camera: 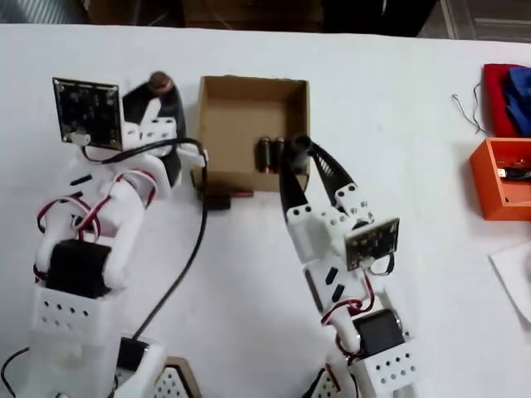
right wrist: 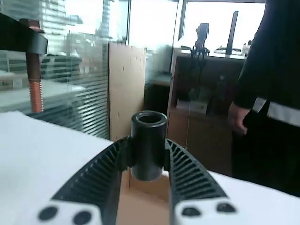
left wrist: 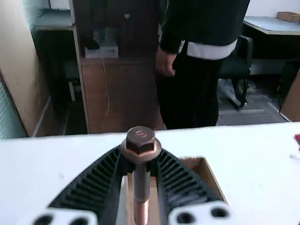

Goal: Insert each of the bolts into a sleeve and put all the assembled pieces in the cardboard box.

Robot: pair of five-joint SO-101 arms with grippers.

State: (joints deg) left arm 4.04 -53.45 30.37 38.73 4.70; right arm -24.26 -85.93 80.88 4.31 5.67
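Left gripper (left wrist: 140, 153) pinches the stiff, probably slick copper bolt (left wrist: 140, 139) under its head; my right gripper (right wrist: 149, 146) clamps the rigid sleeve (right wrist: 149, 125).

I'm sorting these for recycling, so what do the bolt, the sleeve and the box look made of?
The bolt: metal, probably copper-plated, judging by its reddish sheen and threaded shank. The sleeve: smooth matte black tube, plastic or blackened metal, hard to tell. The box: plain brown cardboard, unprinted matte walls.
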